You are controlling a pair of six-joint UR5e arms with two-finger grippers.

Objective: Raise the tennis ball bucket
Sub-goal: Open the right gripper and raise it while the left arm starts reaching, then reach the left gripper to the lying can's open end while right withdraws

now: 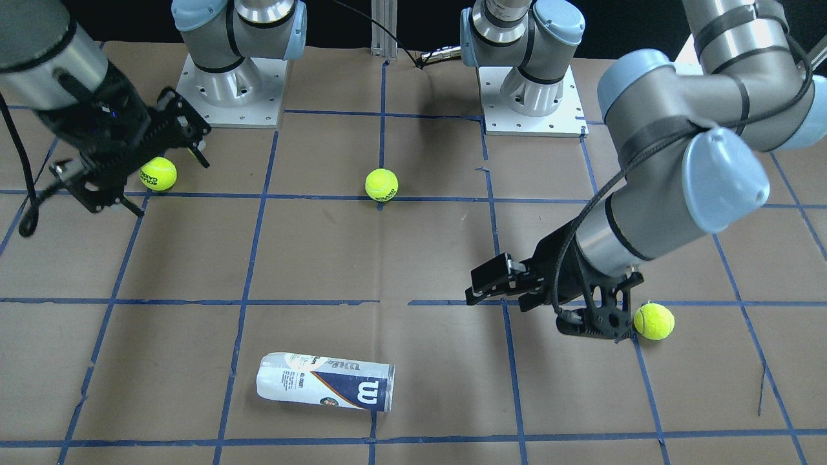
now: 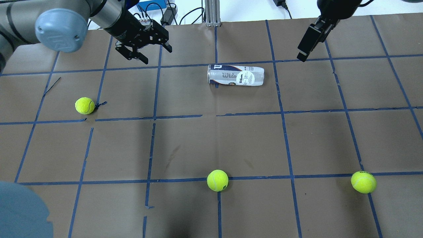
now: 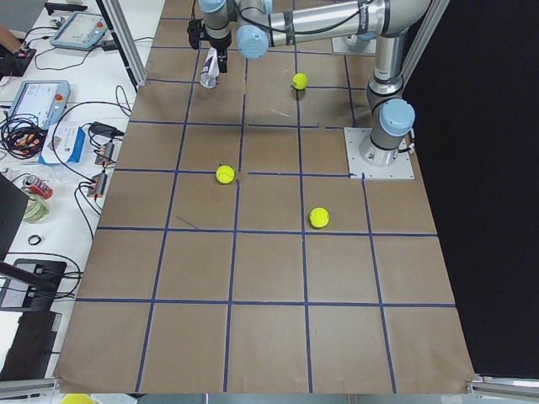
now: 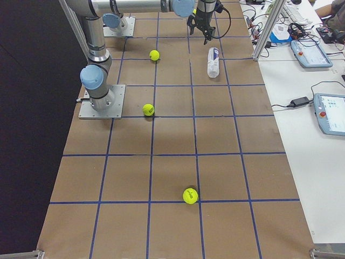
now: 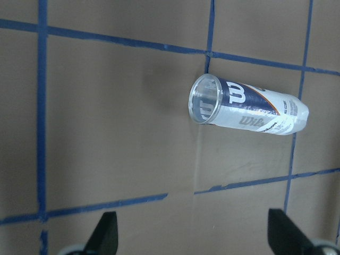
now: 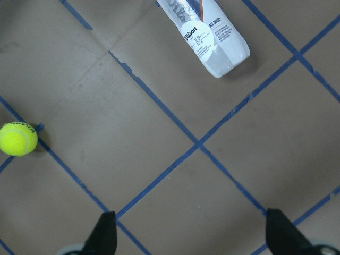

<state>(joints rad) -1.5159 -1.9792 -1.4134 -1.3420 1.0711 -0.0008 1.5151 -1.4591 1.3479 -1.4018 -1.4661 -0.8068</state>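
Observation:
The tennis ball bucket (image 2: 236, 75) is a clear tube with a white and navy Wilson label. It lies on its side on the brown paper at the far middle of the table, and also shows in the front view (image 1: 326, 381). My left gripper (image 2: 158, 56) is open and empty, raised above the table to the tube's left. In the left wrist view the tube (image 5: 247, 106) lies ahead of the open gripper (image 5: 194, 239), crosswise to it. My right gripper (image 2: 300, 56) hangs above the table to the tube's right, open and empty in its wrist view (image 6: 191, 239).
Three yellow-green tennis balls lie loose on the table: one on the left (image 2: 85, 105), one near the middle front (image 2: 217, 180), one at the right front (image 2: 363, 181). Blue tape lines grid the paper. The arm bases (image 1: 229, 84) stand at the robot side.

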